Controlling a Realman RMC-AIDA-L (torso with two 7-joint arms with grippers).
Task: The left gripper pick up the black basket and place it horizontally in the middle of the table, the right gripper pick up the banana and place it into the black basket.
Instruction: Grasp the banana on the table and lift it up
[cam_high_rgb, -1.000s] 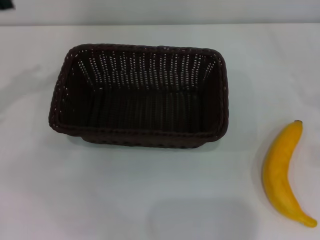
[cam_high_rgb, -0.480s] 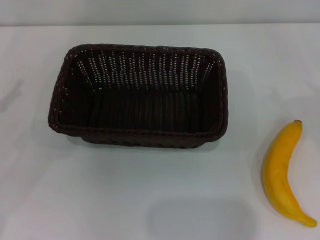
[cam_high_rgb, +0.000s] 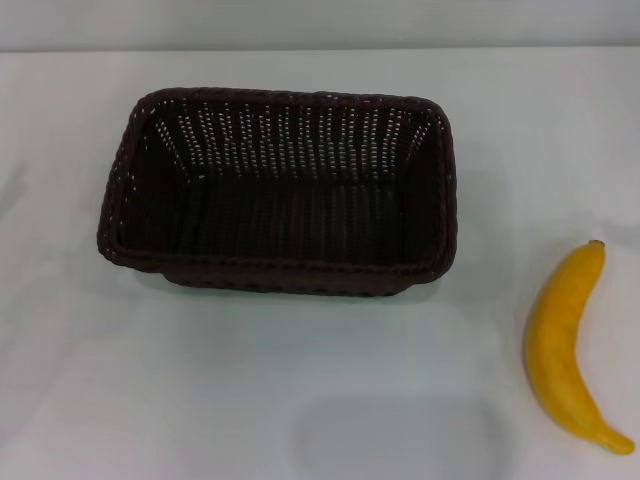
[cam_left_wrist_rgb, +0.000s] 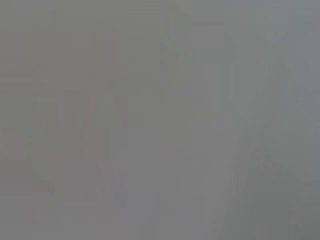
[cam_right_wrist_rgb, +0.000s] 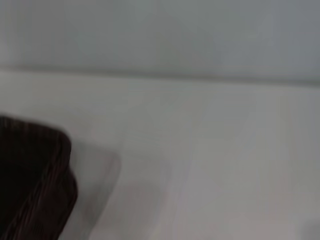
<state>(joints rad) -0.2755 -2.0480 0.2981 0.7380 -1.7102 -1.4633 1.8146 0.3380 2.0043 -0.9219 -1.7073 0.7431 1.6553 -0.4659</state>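
The black basket (cam_high_rgb: 280, 190) stands upright and empty on the white table (cam_high_rgb: 300, 400), lying lengthwise across the middle, a little left of centre. A corner of the basket also shows in the right wrist view (cam_right_wrist_rgb: 30, 180). The yellow banana (cam_high_rgb: 565, 345) lies on the table at the front right, apart from the basket, with its dark stem tip pointing away from me. Neither gripper shows in any view. The left wrist view shows only a plain grey surface.
The table's far edge (cam_high_rgb: 320, 50) runs along the top of the head view, with a grey wall behind it. A faint shadow lies on the table in front of the basket.
A faint shadow on the table at the far left has shrunk and slid out to the left. The basket and the banana have not moved.
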